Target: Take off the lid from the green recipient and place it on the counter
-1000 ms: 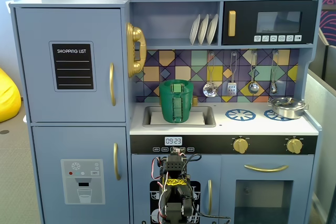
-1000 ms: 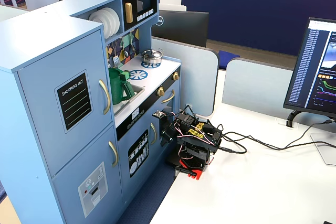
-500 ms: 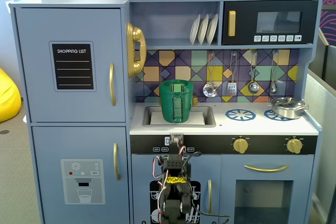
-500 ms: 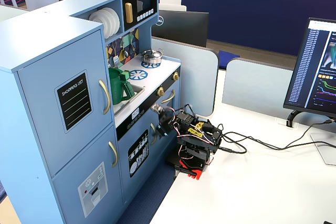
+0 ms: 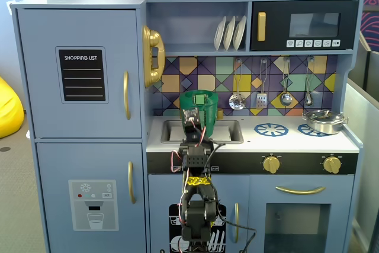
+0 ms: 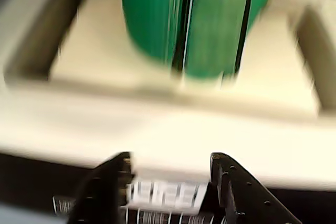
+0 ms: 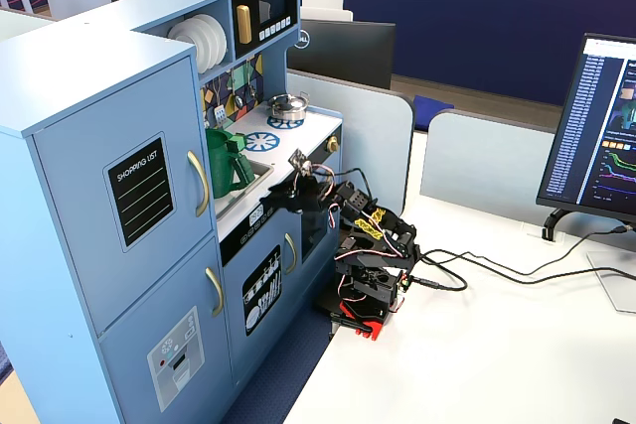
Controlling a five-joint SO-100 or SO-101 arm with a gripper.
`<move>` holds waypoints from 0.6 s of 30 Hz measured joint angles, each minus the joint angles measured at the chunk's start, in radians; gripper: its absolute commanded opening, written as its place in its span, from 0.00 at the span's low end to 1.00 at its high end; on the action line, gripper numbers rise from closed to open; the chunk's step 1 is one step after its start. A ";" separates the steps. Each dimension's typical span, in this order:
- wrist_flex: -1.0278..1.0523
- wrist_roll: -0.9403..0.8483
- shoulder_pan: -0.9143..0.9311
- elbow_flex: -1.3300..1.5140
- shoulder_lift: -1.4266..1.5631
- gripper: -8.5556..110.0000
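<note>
The green recipient (image 5: 199, 106) stands in the grey sink basin (image 5: 230, 132) of the white counter (image 5: 296, 141). It also shows in the other fixed view (image 7: 227, 163) and fills the top of the blurred wrist view (image 6: 194, 19). The lid (image 5: 198, 93) appears to sit on its top, seen edge-on; the wrist view cuts it off. My gripper (image 5: 192, 118) hovers at the counter's front edge, just short of the recipient and about level with its lower body. In the wrist view the gripper (image 6: 170, 169) is open and empty, with black fingers (image 6: 113, 182) apart.
A small steel pot (image 5: 324, 121) sits on the right burner ring; a second blue ring (image 5: 271, 129) is bare. Utensils hang on the tiled back wall (image 5: 260, 81). The arm's base stands on a white desk (image 7: 497, 345) beside the kitchen.
</note>
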 measured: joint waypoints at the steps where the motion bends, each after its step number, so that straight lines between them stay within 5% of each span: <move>1: -0.015 0.000 0.003 -0.020 -0.012 0.24; 8: -0.161 0.040 0.040 -0.144 -0.120 0.36; 18: -0.239 0.094 0.075 -0.296 -0.272 0.38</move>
